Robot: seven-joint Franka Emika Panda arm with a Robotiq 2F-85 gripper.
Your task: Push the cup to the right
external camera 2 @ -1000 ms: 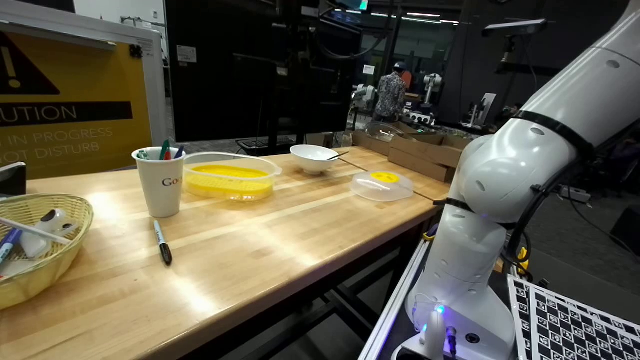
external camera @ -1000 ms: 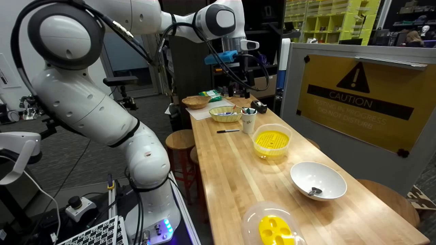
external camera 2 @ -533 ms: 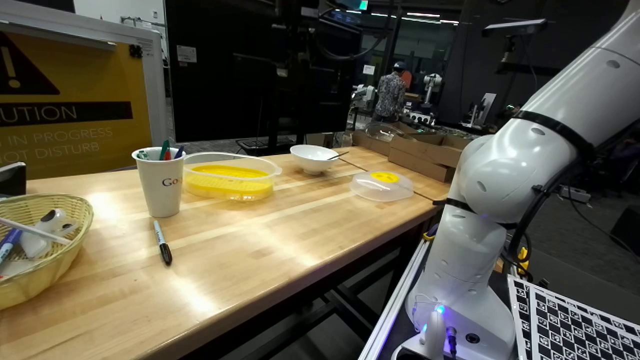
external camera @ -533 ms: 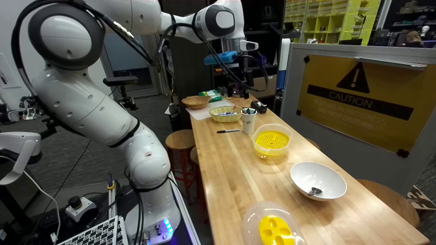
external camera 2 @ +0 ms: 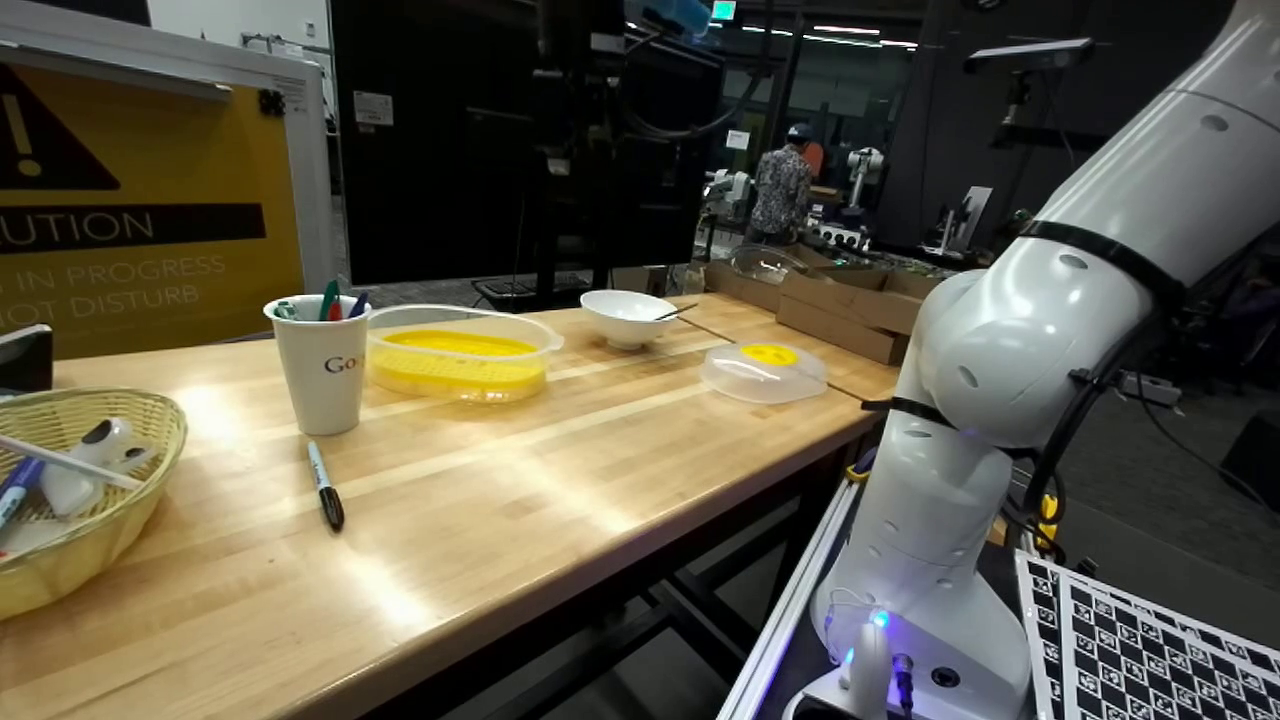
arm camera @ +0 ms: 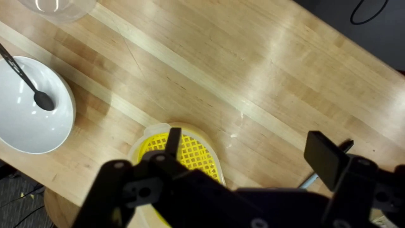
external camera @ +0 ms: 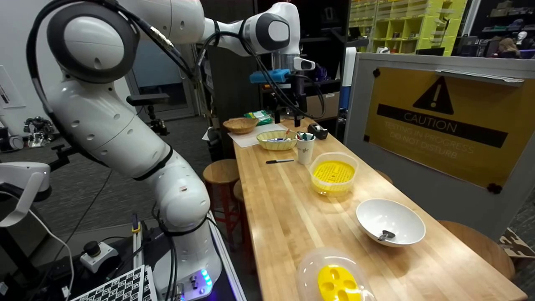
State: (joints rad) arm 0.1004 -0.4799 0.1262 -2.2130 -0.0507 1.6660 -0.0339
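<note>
A tall white paper cup (external camera: 305, 151) holding pens stands upright on the wooden table in both exterior views (external camera 2: 322, 378); it is hidden in the wrist view. Beside it is a wide, round, bowl-like plastic tub (external camera: 333, 172) with a yellow grid inside and a clear rim. The tub also shows in an exterior view (external camera 2: 460, 370) and in the wrist view (arm camera: 197, 155), partly covered by a finger. My gripper (external camera: 287, 120) is open, empty and above the table, touching nothing. In the wrist view its fingers (arm camera: 248, 148) are wide apart, one over the tub, one over a marker (arm camera: 308, 181).
A white bowl (external camera: 403, 213) with a dark spoon (arm camera: 43, 100) stands beyond the tub. A clear dome with a yellow top (external camera: 311, 271) lies near the table's end. A pen basket (external camera: 276, 145) and a tape dispenser (external camera: 317, 131) are near the paper cup. A partition (external camera: 439, 192) runs alongside.
In the last half second my arm has shifted and my open gripper has come slightly lower, a little to the left in an exterior view. The objects on the table have not moved.
</note>
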